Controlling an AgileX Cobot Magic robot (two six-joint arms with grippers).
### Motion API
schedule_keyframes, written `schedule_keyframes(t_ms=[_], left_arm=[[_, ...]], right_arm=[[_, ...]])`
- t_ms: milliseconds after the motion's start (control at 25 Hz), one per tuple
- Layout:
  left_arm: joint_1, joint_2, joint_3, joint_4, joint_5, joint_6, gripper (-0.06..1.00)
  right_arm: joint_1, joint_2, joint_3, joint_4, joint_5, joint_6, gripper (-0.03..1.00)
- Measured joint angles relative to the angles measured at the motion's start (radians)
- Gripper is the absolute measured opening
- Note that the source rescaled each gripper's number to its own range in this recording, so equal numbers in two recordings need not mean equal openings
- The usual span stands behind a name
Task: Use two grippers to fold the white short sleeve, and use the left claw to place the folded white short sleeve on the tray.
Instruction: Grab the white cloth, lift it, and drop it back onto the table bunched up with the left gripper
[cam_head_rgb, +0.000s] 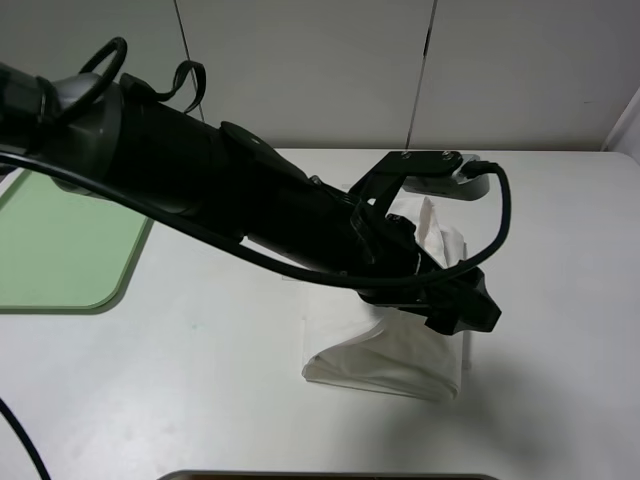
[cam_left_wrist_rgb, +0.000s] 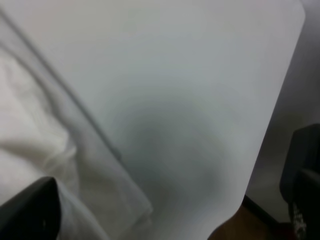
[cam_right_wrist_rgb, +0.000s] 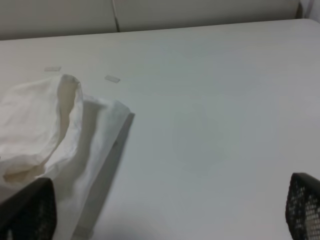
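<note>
A large black arm (cam_head_rgb: 200, 170) reaches diagonally from the upper left across the white table (cam_head_rgb: 200, 380) and ends over the white short sleeve (cam_head_rgb: 395, 355). The left claw (cam_head_rgb: 455, 300) sits at the garment's upper right part; whether its jaws stand apart cannot be told from here. A black cable (cam_head_rgb: 500, 215) loops from a silver-edged bracket (cam_head_rgb: 430, 170) down to the claw. The garment lies folded into a compact bundle, with one edge standing up behind the arm. The pale green tray (cam_head_rgb: 60, 250) lies flat at the left edge, well apart from the garment.
</note>
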Motion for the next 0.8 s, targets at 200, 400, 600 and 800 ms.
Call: schedule_keyframes(t_ms=[200, 400, 600, 800], left_arm=[[-0.039, 0.002, -0.048, -0.024, -0.02, 0.039, 0.9], [-0.049, 0.002, -0.055, -0.026, -0.01, 0.039, 0.9], [-0.048, -0.011, -0.055, -0.002, -0.057, 0.039, 0.9], [-0.001, -0.024, -0.031, 0.139, -0.086, -0.039, 0.9]], right_arm=[[0.0, 0.0, 0.0, 0.0, 0.0, 0.0, 1.0], [0.0, 0.0, 0.0, 0.004, 0.0, 0.0, 1.0], [0.0, 0.0, 0.0, 0.004, 0.0, 0.0, 1.0], [0.0, 0.0, 0.0, 0.004, 0.0, 0.0, 1.0]])
